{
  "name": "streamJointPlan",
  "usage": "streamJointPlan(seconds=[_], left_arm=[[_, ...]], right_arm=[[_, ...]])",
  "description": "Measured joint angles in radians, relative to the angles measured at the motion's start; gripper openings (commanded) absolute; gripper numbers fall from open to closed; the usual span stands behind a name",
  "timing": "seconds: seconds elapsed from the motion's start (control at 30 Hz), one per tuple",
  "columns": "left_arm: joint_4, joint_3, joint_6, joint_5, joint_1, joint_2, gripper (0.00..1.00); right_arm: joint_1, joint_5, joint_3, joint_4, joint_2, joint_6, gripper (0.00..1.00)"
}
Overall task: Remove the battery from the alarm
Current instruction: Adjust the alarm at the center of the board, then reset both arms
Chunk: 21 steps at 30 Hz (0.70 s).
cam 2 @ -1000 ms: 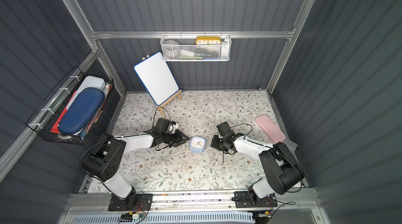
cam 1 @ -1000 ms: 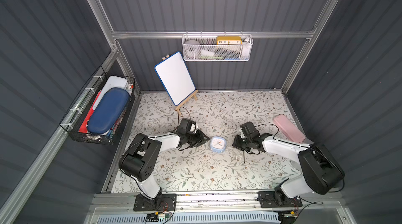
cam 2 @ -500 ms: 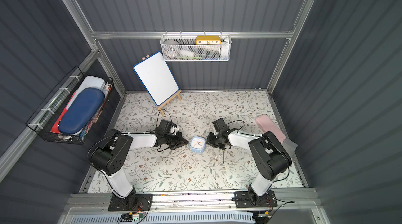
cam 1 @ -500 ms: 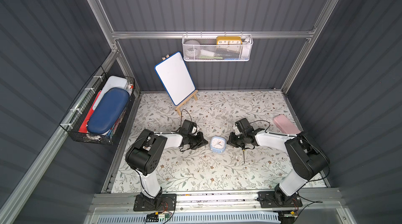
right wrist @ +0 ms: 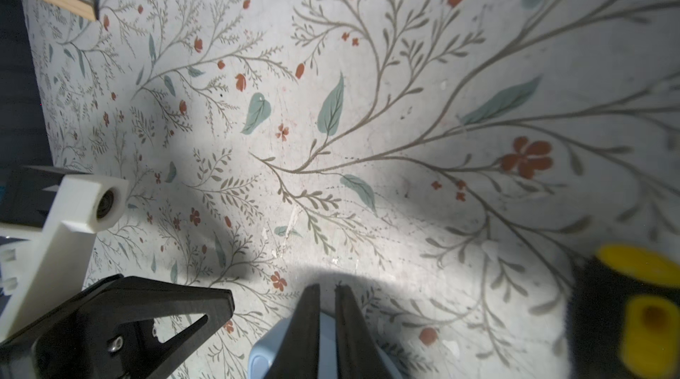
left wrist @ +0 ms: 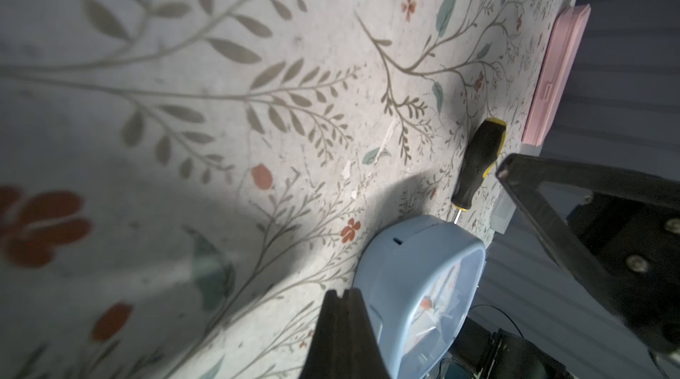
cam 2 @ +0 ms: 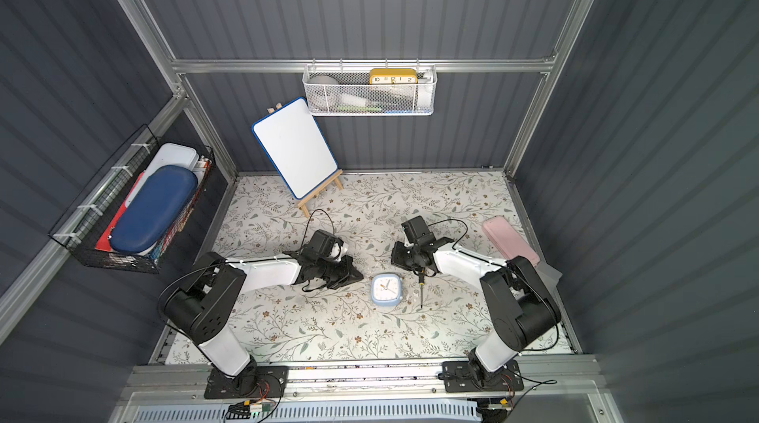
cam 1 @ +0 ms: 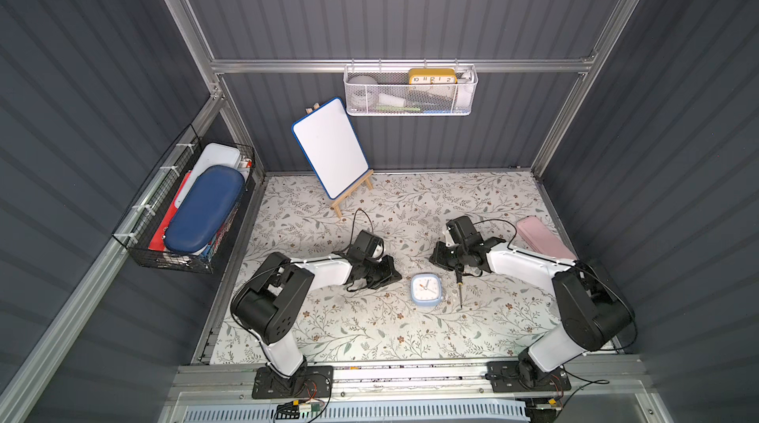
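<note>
Finding: the task stands at its outset, as far as the views allow. The alarm [cam 1: 426, 289] lies flat and face up on the table [cam 1: 369, 339], a little below and right of centre in both top views. Its white dial and hands show, and its back is pressed to the surface. The battery is not seen in any view. It is judged to sit inside the alarm, behind the hidden back, though that cannot be confirmed. No loose cell is seen on the table. The left gripper [left wrist: 340, 294] sits low, just left of the alarm in the top views, its fingers clenched together on nothing. It is close to the alarm's edge, but whether it touches cannot be told. The right gripper [right wrist: 327, 289] sits above and right of the alarm, its fingers parted by a thin slit and grasping nothing. A screwdriver [cam 1: 459, 283] with a black and yellow handle lies just right of the alarm, held by neither gripper. Outstanding, by judgement: turn the alarm over to expose its back, open the compartment, and lift the battery clear. None of these steps shows as done.
</note>
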Motion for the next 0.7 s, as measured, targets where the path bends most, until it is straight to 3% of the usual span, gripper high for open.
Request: streamJointPlan(seconds=[0.13,0.23,0.3,0.37,0.4,0.43,0.5,0.53,0.7], left_arm=[[-0.099,0.031,0.001,-0.087,0.016,-0.069,0.27],[-0.156,0.055,0.013,-0.153,0.024,-0.145,0.35],[-0.204,0.09,0.029,-0.212,0.027,-0.198,0.38],[-0.249,0.146,0.061,-0.285,0.027,-0.249,0.5],[-0.27,0.189,0.084,-0.337,0.027,-0.277,0.68],[-0.285,0.24,0.115,-0.396,0.027,-0.301,0.97],[-0.289,0.333,0.153,-0.503,0.027,-0.343,0.99],[-0.277,0.374,0.166,-0.568,0.027,-0.37,1.0],[-0.119,0.378,0.338,-0.927,0.032,-0.465,0.99]], right_arm=[[0.002,0.054,-0.005,-0.046,-0.091,-0.018,0.2],[0.005,0.087,-0.018,-0.084,-0.175,-0.035,0.21],[0.008,0.117,-0.019,-0.118,-0.232,-0.053,0.28],[0.012,0.154,-0.019,-0.151,-0.295,-0.081,0.37],[0.014,0.177,-0.016,-0.168,-0.332,-0.1,0.41],[0.016,0.208,-0.011,-0.185,-0.372,-0.118,0.48],[0.019,0.272,0.007,-0.198,-0.439,-0.146,0.75],[0.019,0.31,0.021,-0.199,-0.468,-0.163,0.99],[0.02,0.578,0.075,-0.118,-0.5,-0.236,0.99]])
